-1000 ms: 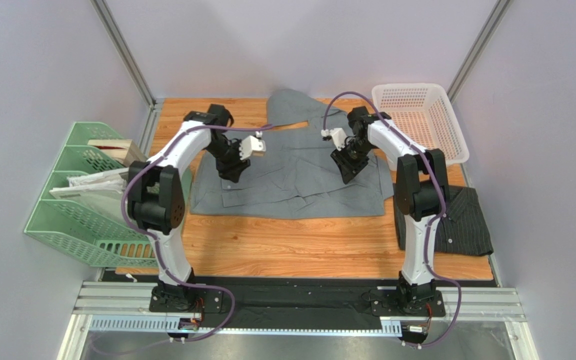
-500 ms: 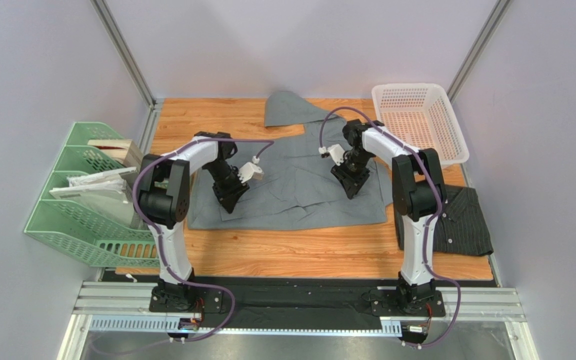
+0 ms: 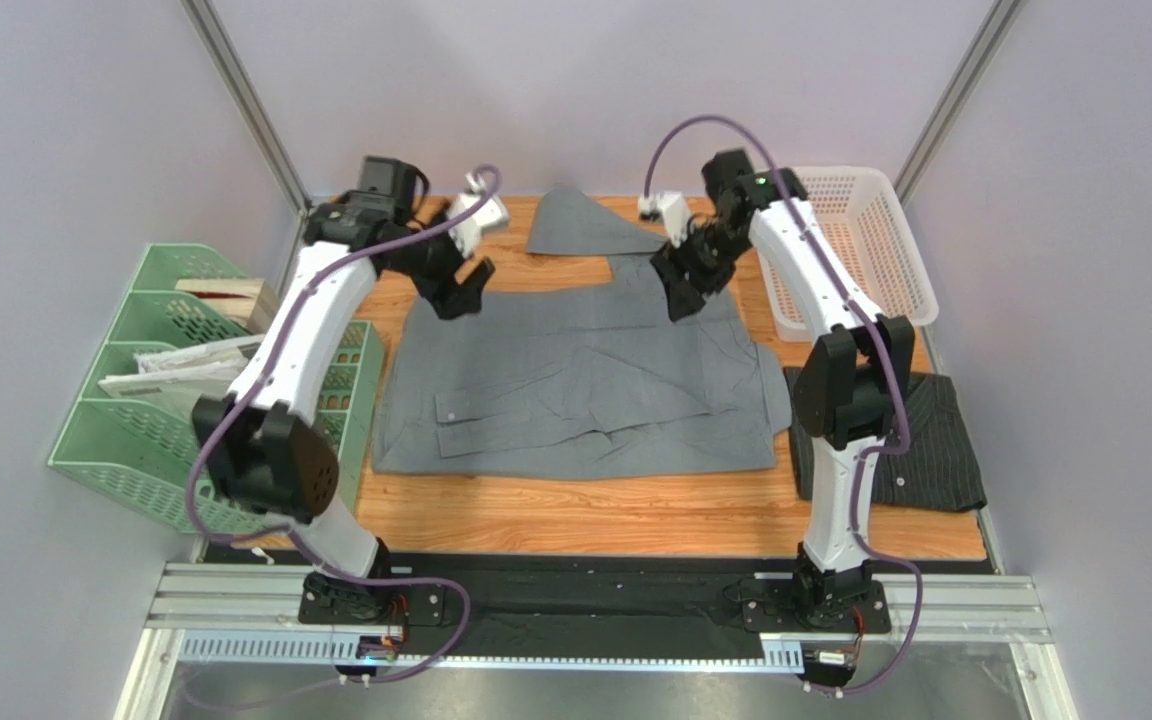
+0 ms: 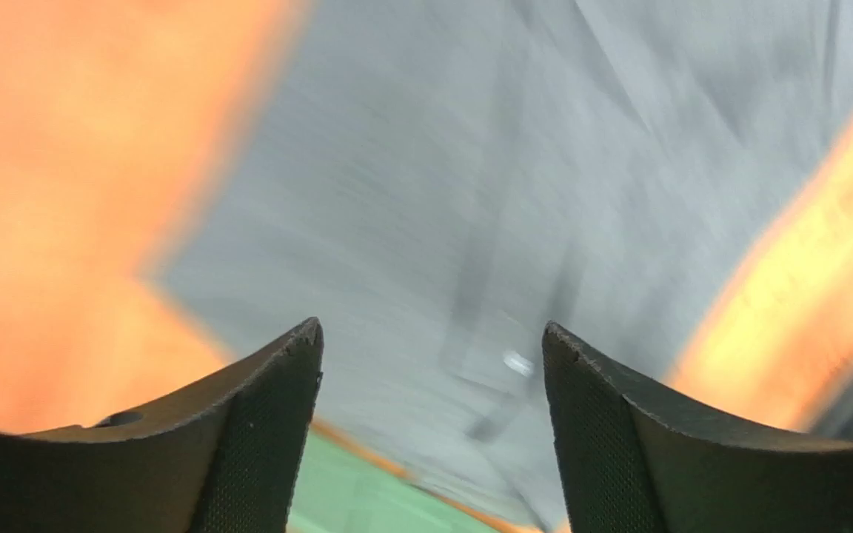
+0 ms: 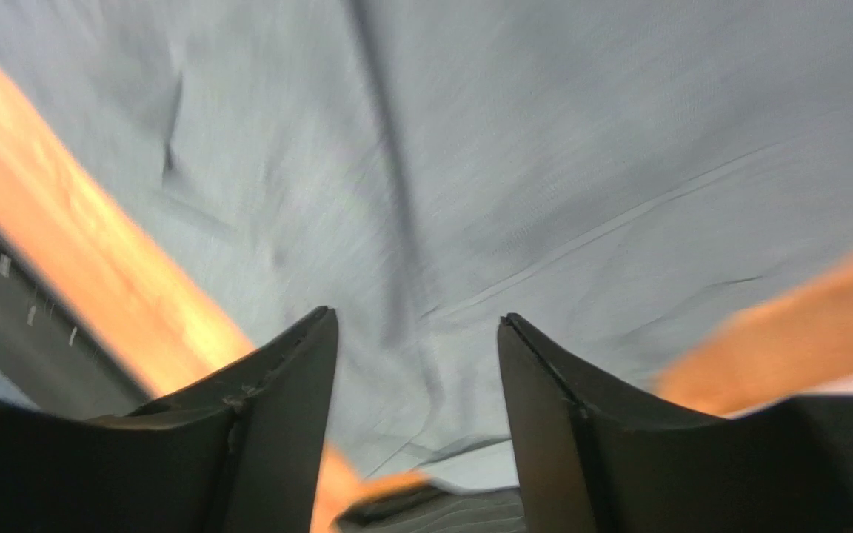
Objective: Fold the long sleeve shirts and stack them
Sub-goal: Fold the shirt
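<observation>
The mid-grey shirt (image 3: 582,375) lies spread flat across the middle of the wooden table, one sleeve reaching to the back edge. It fills the blurred left wrist view (image 4: 487,189) and right wrist view (image 5: 531,156). The dark pinstriped shirt (image 3: 935,443) lies folded at the right front, partly behind the right arm. My left gripper (image 3: 465,288) is open and empty, raised over the shirt's back left corner. My right gripper (image 3: 680,296) is open and empty, raised over the shirt's back right part.
A white mesh basket (image 3: 853,225) stands at the back right. A green file rack (image 3: 162,390) with papers stands off the table's left side. Bare wood (image 3: 597,510) runs along the front of the table.
Both grippers have lifted off the grey shirt and moved toward the back of the table. The shirt's lower part now lies spread out flatter toward the front.
</observation>
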`<state>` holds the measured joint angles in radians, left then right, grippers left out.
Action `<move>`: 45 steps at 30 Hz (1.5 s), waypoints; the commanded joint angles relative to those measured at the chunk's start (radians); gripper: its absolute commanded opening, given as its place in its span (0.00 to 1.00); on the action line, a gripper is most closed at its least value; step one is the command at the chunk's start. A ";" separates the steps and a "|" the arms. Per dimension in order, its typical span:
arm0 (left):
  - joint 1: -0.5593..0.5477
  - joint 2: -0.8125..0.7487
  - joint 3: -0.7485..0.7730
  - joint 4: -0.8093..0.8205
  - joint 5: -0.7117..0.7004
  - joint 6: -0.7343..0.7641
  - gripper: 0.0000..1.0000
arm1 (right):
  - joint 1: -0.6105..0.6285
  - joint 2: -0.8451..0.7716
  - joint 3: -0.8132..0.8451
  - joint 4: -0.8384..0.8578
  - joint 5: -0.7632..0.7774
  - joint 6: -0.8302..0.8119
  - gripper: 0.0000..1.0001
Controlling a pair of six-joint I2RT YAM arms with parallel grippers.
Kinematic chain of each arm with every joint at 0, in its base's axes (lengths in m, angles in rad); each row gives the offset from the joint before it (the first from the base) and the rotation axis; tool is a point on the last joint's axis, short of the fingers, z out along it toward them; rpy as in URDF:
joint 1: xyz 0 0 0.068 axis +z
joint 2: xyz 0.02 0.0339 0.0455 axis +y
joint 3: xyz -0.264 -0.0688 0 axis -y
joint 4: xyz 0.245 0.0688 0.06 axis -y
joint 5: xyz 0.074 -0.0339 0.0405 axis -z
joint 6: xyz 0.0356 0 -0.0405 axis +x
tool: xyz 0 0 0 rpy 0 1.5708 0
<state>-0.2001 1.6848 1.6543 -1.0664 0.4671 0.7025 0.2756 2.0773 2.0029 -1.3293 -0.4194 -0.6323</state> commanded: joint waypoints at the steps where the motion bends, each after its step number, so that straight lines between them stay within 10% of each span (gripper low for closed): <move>1: 0.028 -0.165 0.016 0.391 -0.031 -0.285 0.91 | -0.046 -0.036 0.192 0.204 -0.041 0.098 0.72; 7: 0.056 0.076 0.238 0.304 -0.075 -0.346 0.99 | -0.049 0.163 0.339 0.473 0.160 0.149 0.89; 17: 0.176 0.315 0.326 0.224 -0.099 -0.417 0.89 | -0.073 0.336 0.309 0.731 0.241 0.186 0.65; 45: 0.192 0.658 0.547 0.005 -0.251 -0.241 0.75 | -0.081 0.515 0.355 0.803 0.189 0.074 0.46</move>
<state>-0.0113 2.3047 2.1380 -0.9894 0.2478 0.3897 0.1928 2.5820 2.3104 -0.5777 -0.2180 -0.5171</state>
